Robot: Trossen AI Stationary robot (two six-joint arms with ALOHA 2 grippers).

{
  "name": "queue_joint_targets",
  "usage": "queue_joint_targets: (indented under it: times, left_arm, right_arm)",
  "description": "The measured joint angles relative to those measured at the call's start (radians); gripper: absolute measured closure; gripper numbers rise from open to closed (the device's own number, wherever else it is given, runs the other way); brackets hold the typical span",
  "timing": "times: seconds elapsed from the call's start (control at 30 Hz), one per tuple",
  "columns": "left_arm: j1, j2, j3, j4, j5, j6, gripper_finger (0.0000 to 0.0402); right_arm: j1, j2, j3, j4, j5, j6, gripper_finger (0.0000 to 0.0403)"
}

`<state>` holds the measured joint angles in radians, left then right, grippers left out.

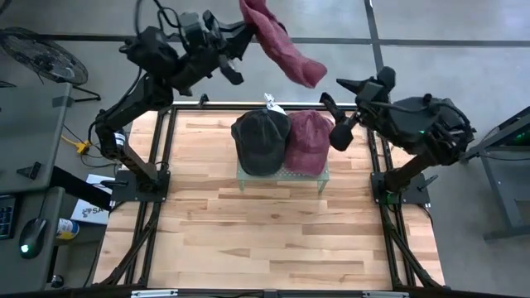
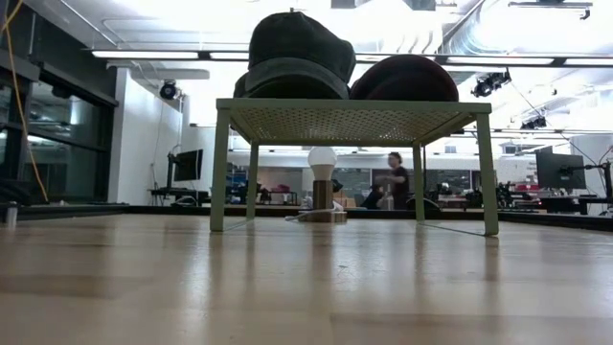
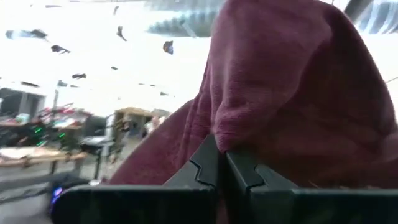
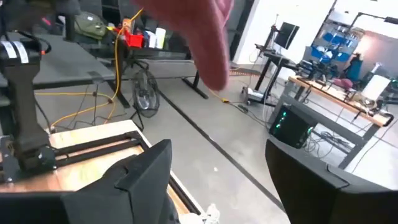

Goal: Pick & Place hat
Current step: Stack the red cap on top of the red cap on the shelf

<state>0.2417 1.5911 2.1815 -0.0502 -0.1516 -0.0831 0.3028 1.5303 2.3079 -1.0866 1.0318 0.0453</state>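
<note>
High view showed your left gripper [image 1: 242, 25] clamped on a maroon hat [image 1: 281, 45], lifted beyond the tabletop's far edge; right gripper [image 1: 338, 112] gaped empty. Next, I'd guess, lower it somewhere.

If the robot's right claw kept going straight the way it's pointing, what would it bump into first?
Probably the dangling maroon hat that the left gripper holds pinched up high. The open right gripper points toward it, with nothing else between them. Depth is hard to judge, so it might pass underneath.
</note>
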Motion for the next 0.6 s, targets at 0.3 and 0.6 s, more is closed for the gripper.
queue_joint_targets:
  times: [0.3, 0.6]
  left_arm:
    - [0.000, 0.001, 0.005, -0.012, 0.078, -0.056, 0.0401]
    - [0.000, 0.001, 0.005, -0.026, 0.104, -0.083, 0.0401]
  right_arm:
    - [-0.161, 0.053, 0.000, 0.132, -0.222, -0.136, 0.0149]
    - [-0.226, 0.060, 0.000, 0.227, -0.334, -0.185, 0.0149]
